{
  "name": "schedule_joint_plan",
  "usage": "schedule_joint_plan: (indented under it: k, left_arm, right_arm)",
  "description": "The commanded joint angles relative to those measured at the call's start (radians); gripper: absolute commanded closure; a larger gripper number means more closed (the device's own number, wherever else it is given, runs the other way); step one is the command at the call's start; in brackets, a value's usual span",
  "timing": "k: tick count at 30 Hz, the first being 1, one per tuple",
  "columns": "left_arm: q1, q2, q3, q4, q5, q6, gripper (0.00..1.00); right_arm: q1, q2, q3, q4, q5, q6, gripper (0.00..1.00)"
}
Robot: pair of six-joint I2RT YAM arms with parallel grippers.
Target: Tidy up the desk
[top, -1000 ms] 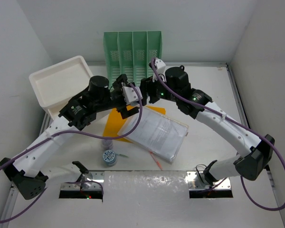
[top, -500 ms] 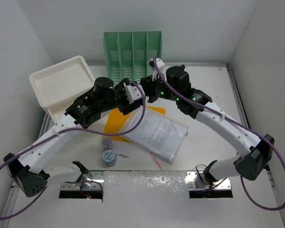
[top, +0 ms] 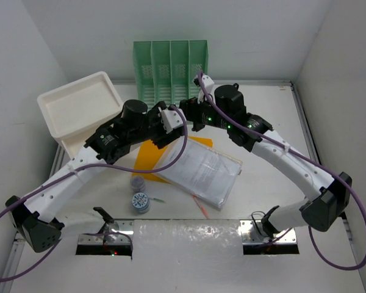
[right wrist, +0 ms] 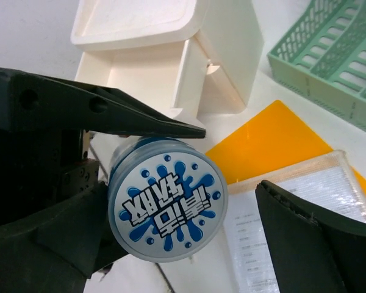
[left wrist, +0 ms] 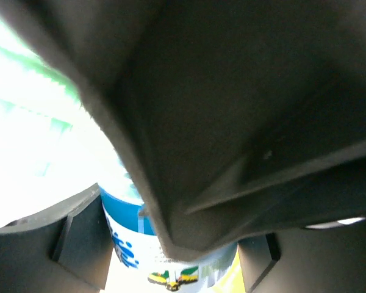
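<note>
Evidently mid hand-off, up in the air over the middle of the counter [top: 274, 107]. Grips a round tub [right wrist: 165, 207] in the left end effector [left wrist: 168, 256], fingers closed on its sides, the blue-and-white splash lid facing the right wrist camera. Presents the right end effector [right wrist: 232, 160] with fingers spread wide, one reaching across the upper left of the wrist frame just above the lid, the other at lower right, apart from the tub; cannot tell whether the upper one touches.

Judged as passing or re-gripping the tub before stowing it, perhaps in the white drawer box [top: 79, 110] at upper left. Calls next for drawing the open fingers away from the lid while keeping hold on the left, lest the tub drop onto the orange folder [top: 147, 155] and sleeve of papers [top: 204, 168] beneath. Leaves yet to tidy a small jar [top: 139, 201] and a thin pen [top: 201, 206] near bottom centre, with the green file sorter [top: 171, 67] at top centre.

As for the counter: lies flat, face up, filling most of the overhead frame, silver rails running up its left and right sides; seems to have its long axis left to right, though hard to say with the near edge covered
</note>
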Motion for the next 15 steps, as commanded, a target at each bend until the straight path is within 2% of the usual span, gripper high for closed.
schedule_joint_plan:
  k: [1, 6, 12, 15]
  left_arm:
    - [-0.010, -0.002, 0.032, 0.035, -0.102, -0.030, 1.00]
    - [-0.009, 0.004, 0.055, -0.011, -0.217, -0.025, 1.00]
    - [-0.007, 0.010, 0.116, -0.138, -0.302, -0.031, 1.00]
    - [-0.009, 0.008, 0.106, -0.149, -0.293, -0.017, 1.00]
  right_arm:
    - [-0.015, -0.051, -0.001, 0.025, 0.083, -0.017, 0.01]
    - [-0.020, -0.129, 0.025, -0.028, 0.181, -0.066, 0.01]
    - [-0.019, -0.234, 0.004, -0.105, 0.426, -0.141, 0.01]
    - [-0.020, -0.246, -0.002, -0.082, 0.400, -0.146, 0.01]
